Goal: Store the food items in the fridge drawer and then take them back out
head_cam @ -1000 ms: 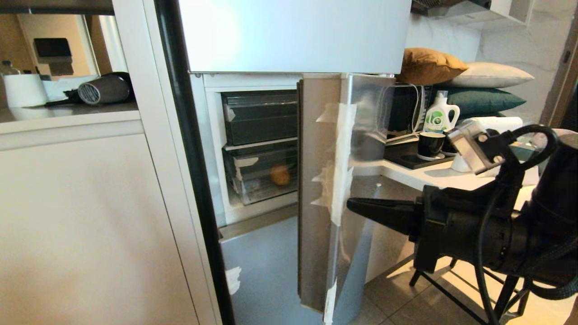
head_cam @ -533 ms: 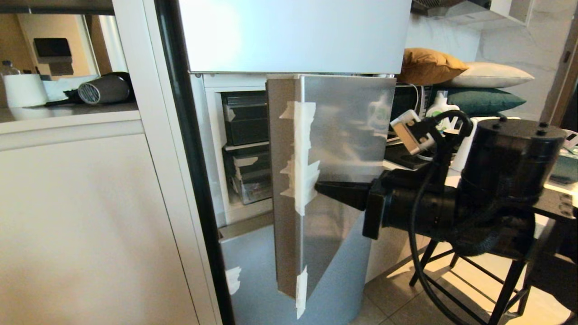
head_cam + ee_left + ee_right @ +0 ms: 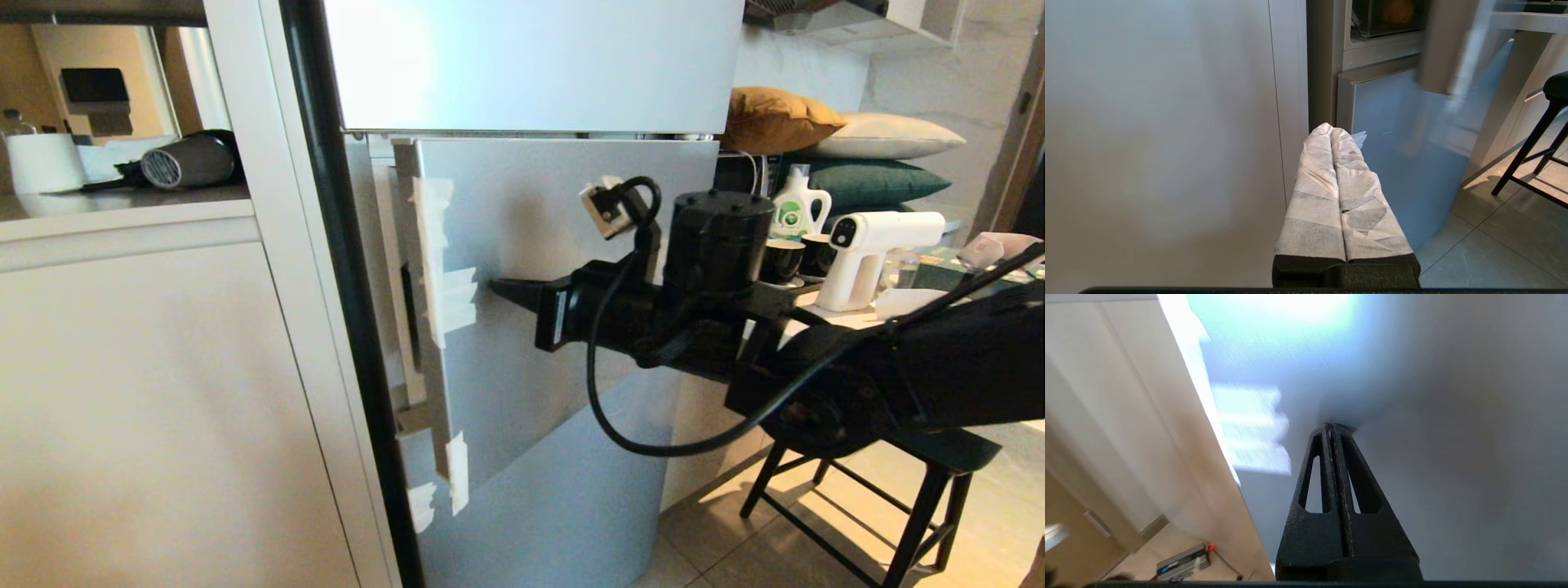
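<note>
My right gripper (image 3: 494, 286) is shut, and its tip (image 3: 1331, 426) presses on the outer face of the silver fridge door (image 3: 531, 212). The door stands almost closed and hides the drawers in the head view. In the left wrist view a tan potato (image 3: 1397, 10) shows inside the clear fridge drawer (image 3: 1367, 25), past the door's blurred edge. The bell pepper is out of view. My left gripper (image 3: 1331, 128) is shut with nothing in it, its fingers wrapped in white tape, parked low in front of the lower fridge front.
A white cabinet (image 3: 163, 408) flanks the fridge on the left, with a hair dryer (image 3: 188, 162) on its shelf. To the right a counter holds a detergent bottle (image 3: 796, 212), black mugs (image 3: 780, 260) and a white spray gun (image 3: 865, 245). A black stool (image 3: 922, 482) stands below.
My right arm has stretched out to the left with the gripper shut, swinging the fridge door from half open to almost closed. The drawers and potato are now covered in the head view.
</note>
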`<state>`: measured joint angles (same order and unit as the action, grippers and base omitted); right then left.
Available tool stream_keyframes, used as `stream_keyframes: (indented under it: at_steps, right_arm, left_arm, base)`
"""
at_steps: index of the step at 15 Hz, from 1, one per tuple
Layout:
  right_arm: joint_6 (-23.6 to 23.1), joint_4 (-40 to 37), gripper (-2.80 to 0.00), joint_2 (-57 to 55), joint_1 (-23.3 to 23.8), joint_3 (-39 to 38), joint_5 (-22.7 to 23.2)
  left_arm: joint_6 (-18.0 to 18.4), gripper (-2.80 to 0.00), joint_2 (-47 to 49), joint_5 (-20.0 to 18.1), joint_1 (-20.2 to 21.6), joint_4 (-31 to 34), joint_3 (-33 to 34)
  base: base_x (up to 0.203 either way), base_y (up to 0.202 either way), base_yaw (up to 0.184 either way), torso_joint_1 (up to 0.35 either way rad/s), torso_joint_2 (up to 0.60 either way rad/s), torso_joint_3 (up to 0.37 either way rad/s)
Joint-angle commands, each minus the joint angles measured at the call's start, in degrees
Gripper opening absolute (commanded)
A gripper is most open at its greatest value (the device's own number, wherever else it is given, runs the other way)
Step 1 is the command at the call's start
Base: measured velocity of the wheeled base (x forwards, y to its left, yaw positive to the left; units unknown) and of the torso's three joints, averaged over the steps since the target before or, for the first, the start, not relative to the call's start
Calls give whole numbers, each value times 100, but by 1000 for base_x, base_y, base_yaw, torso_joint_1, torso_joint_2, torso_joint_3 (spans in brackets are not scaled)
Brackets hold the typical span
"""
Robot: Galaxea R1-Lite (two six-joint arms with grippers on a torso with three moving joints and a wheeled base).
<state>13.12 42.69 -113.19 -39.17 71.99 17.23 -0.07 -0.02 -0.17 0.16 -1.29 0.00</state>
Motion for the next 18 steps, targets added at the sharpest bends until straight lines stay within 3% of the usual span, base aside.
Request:
stream_keyframes:
  at_steps: [1, 4, 8, 13, 16, 18]
  right_arm:
    - [6, 21, -280, -708, -32, 447, -52]
    - [-23, 37, -280, -1157, -54, 1088, -534]
    - [-26, 542, -280, -992, -96, 887, -1074]
    - [-217, 992, -280, -153, -424, -532, -1531]
    - [-1160, 993, -280, 898, -605, -1801, -2441]
    - [-1506, 980, -280, 1877, -650, -2447, -3059]
  left_arm:
    - [-1, -280, -3, -1, 2, -3, 62]
    - [-1, -280, 2, -1, 2, -3, 62]
    - [-1, -280, 2, -1, 2, -3, 62]
    - [-1, -280, 2, -1, 2, -3, 62]
    - [-1, -280, 2, -1, 2, -3, 62]
    - [-1, -280, 2, -1, 2, -3, 62]
  base:
    - [0, 0, 0, 0, 0, 0]
    - [0, 0, 0, 0, 0, 0]
    - [0, 0, 0, 0, 0, 0]
    - [0, 0, 0, 0, 0, 0]
    - [0, 0, 0, 0, 0, 0]
    - [0, 0, 0, 0, 0, 0]
